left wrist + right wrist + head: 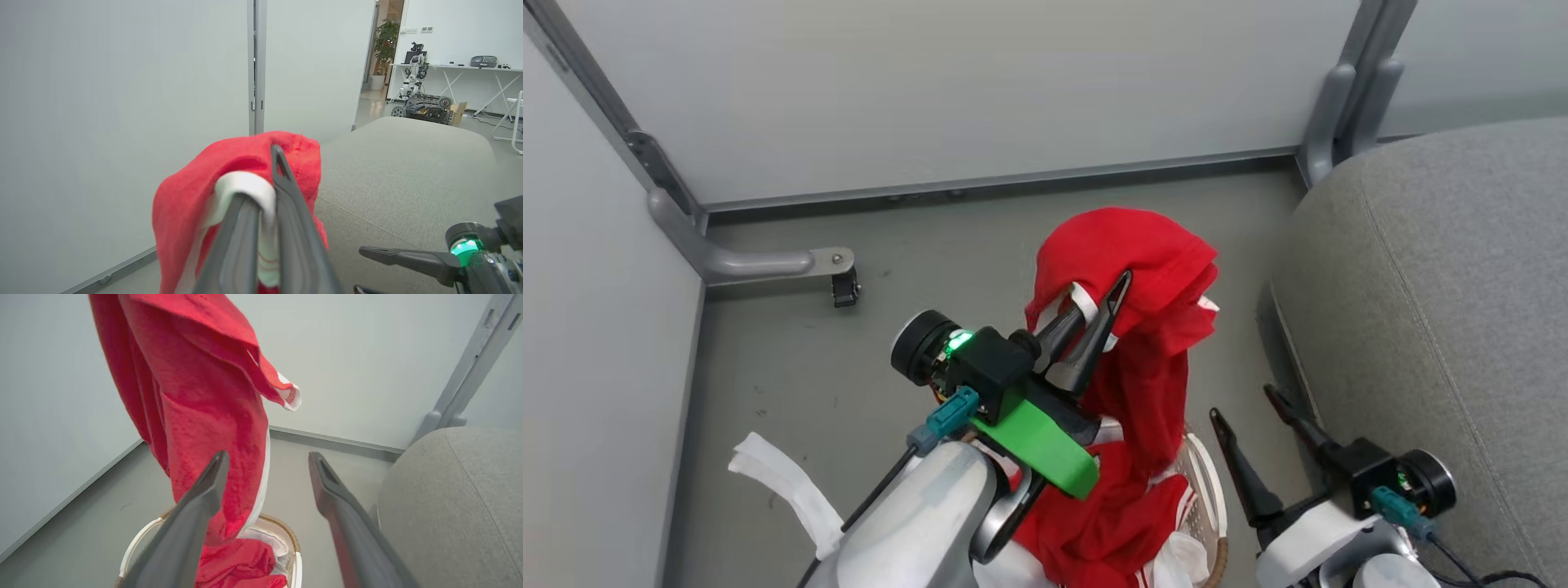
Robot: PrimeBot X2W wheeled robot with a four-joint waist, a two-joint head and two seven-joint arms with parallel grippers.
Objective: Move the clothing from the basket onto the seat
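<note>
Head view: red, white-trimmed clothing (1131, 245) hangs limp from the left claw (1107, 297), clamped on its fabric; the right claw (1241, 402) spreads wide

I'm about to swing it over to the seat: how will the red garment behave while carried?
Probably floppy: the red garment hangs limp from the left tool, its lower end down at the basket. That tail may drag or catch on the rim. It looks light, so the pinch on its white trim should hold.

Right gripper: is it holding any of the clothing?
No: in the head view the right gripper stands open and empty, while the clothing hangs from the shut left gripper.
</note>
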